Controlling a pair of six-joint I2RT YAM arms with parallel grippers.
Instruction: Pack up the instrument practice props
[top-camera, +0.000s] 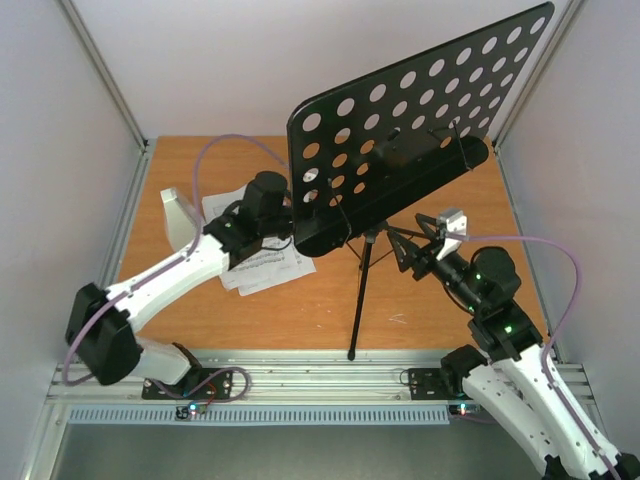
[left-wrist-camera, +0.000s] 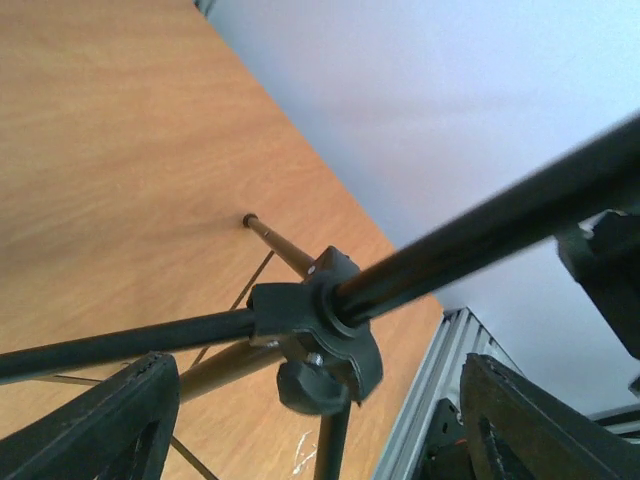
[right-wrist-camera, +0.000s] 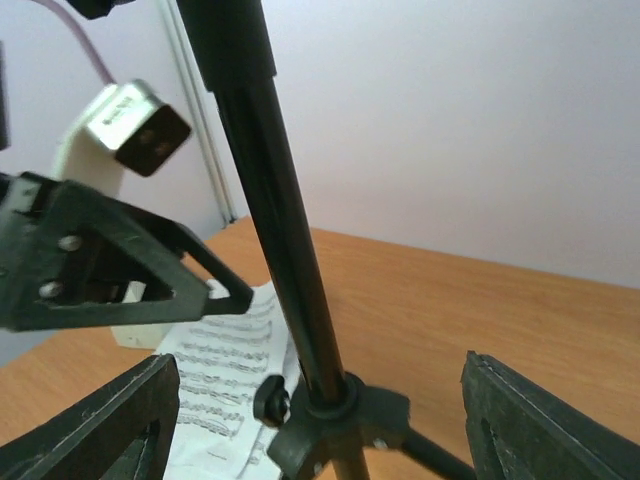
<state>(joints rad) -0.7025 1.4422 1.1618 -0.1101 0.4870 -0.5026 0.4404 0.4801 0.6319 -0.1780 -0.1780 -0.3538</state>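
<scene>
honestly, barely begun: the black tripod music stand with its perforated desk (top-camera: 400, 175) stands unfolded at the middle of the orange-brown wooden table (top-camera: 300, 320), white printed sheet-music pages (top-camera: 262, 268) lie toward its left edge, the small pale grey pyramid-shaped metronome (top-camera: 178, 215) right at that edge. left gripper (left-wrist-camera: 320, 400) and right gripper (right-wrist-camera: 320, 410) both gape around the pole (right-wrist-camera: 290, 250), grasping nothing. plain pale walls (top-camera: 200, 60) all round.

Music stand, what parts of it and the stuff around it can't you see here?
- Music stand legs: top view, its holed tray hides most of them.
- Paper sheets: top view, partly under the left arm and tray; notes too small to read.
- Left gripper: top view, hidden under the tray.
- Stand top: right wrist view, cut off by the upper edge.
</scene>
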